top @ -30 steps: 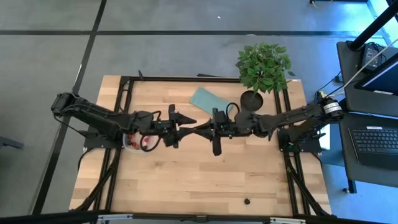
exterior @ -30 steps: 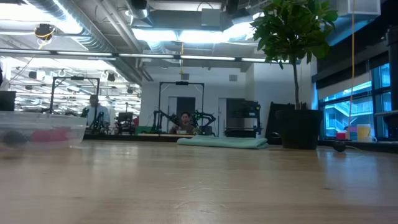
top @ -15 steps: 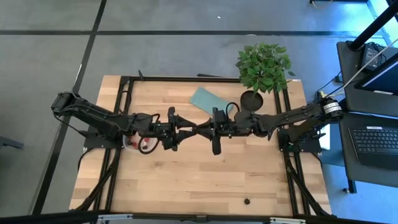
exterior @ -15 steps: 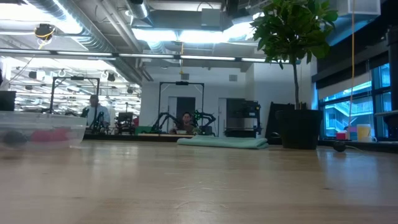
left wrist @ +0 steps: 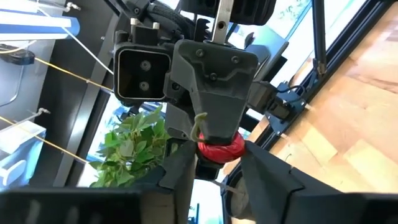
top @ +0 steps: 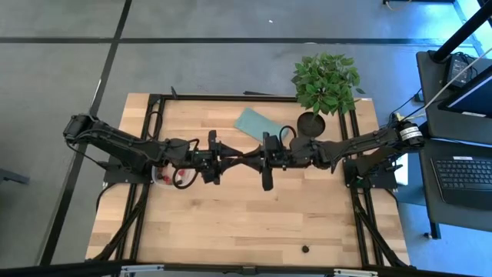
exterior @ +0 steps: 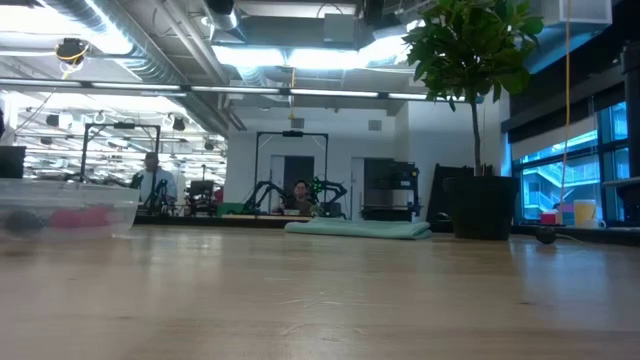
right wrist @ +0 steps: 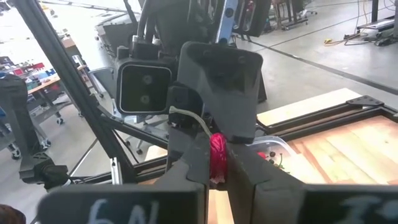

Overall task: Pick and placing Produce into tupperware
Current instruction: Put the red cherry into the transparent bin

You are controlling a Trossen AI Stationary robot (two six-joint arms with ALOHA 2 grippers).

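Handover: a red berry is pinched between left pincer and right pincer at frame centre, above the surface.
Tupperware: seen centre-left, some produce already inside.
Remaining: this berry is not yet placed.

The left arm hides part of the tupperware from above, and the low view's edge crops it.

Even overhead light is cast on the wooden table in the high view, with only soft shadows. In the low view, bright ceiling lights are seen glaring, and the near tabletop is blurred. Blue daylight is let in through windows. In both wrist views, backgrounds are overexposed and near fingers are out of focus
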